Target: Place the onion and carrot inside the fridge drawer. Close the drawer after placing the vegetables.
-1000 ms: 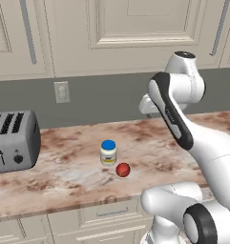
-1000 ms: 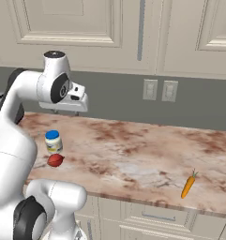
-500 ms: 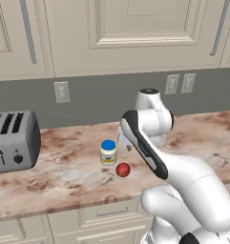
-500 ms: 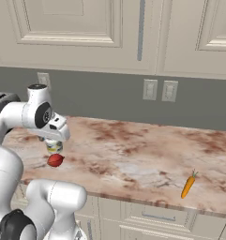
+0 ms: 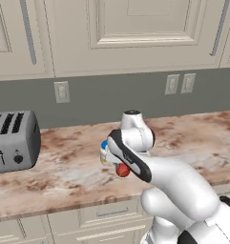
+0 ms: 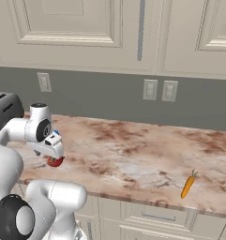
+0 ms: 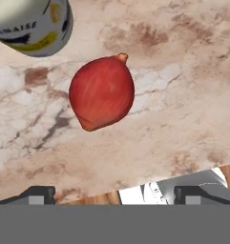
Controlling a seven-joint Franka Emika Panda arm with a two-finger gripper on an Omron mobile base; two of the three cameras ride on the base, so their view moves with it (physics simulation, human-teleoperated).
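Observation:
The red onion (image 7: 102, 92) lies on the marbled counter (image 7: 183, 71), close to the front edge. My gripper (image 7: 114, 195) hangs right above it, open, with a dark fingertip on each side and nothing between them. From the right base view the hand (image 6: 50, 146) sits just over the onion (image 6: 54, 162). From the left base view my hand covers part of the onion (image 5: 122, 170). The orange carrot (image 6: 188, 184) lies far to the right near the counter's front edge. The fridge drawer is out of view.
A mayonnaise jar (image 7: 33, 24) with a blue lid (image 5: 104, 144) stands right beside the onion. A grey toaster (image 5: 14, 140) stands at the counter's left end. Wall cabinets hang above, and drawer fronts (image 6: 156, 218) run below the counter edge.
The arm has swung down and to the left, from high over the counter to just above the onion. The gripper has stayed open. Onion, jar and carrot have not moved.

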